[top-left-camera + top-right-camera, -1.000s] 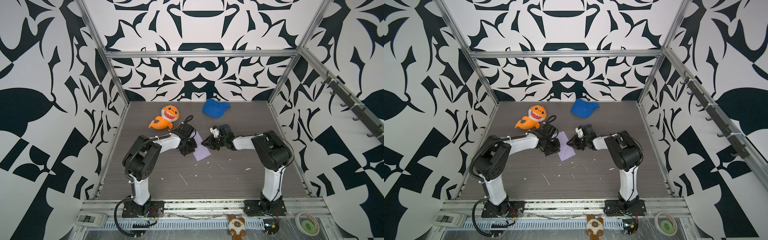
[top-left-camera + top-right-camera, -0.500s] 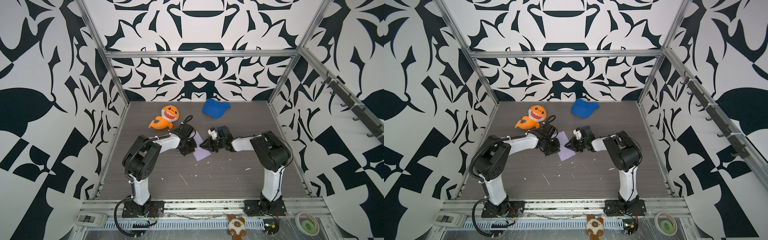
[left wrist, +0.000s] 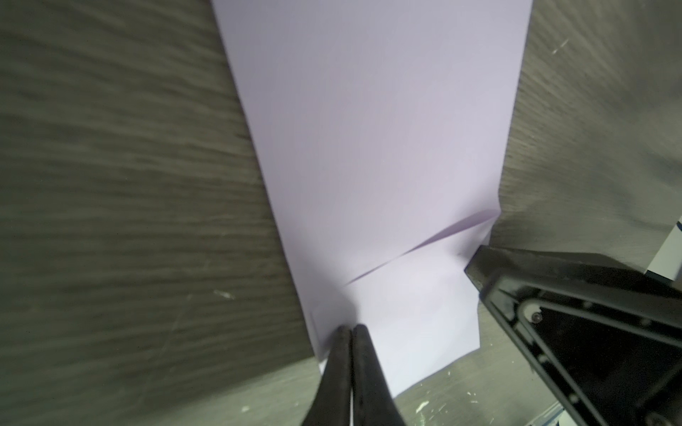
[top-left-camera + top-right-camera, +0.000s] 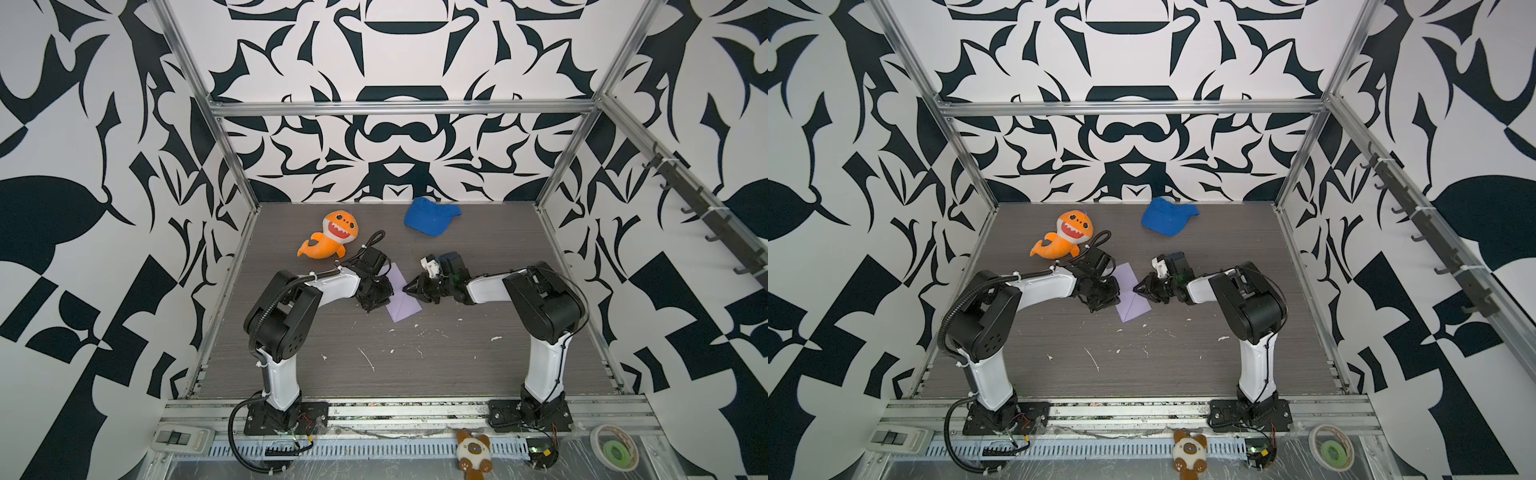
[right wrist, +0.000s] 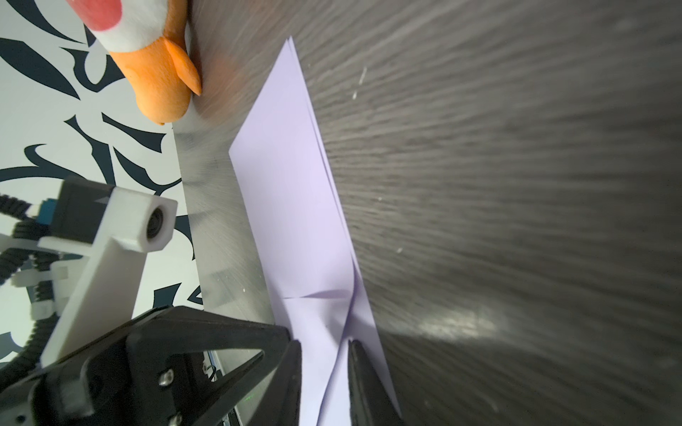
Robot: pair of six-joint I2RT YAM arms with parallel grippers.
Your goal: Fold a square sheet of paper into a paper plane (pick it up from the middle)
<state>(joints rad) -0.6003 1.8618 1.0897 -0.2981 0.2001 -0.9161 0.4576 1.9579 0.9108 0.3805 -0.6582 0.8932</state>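
Left gripper (image 3: 352,331): fingers pressed together, tips bearing down on the sheet of paper (image 3: 372,147) close to one long edge. Right gripper (image 5: 324,346): fingers slightly parted, astride a raised crease at the sheet's opposite side. Whether they grip it cannot be told. The folded sheet lies on the table (image 4: 457,361), midway between its side edges. An orange plush shark (image 4: 332,237) sits toward the far left corner.

In both top views your left claw (image 4: 378,300) hides the edge of the paper (image 4: 404,300) beneath it, so you cannot tell where its tips land. The left wrist view cuts the paper off at the frame's edge, and the surface (image 3: 110,166) is blurred. The right wrist view crops the orange shark (image 5: 158,73) and smears the surface too.
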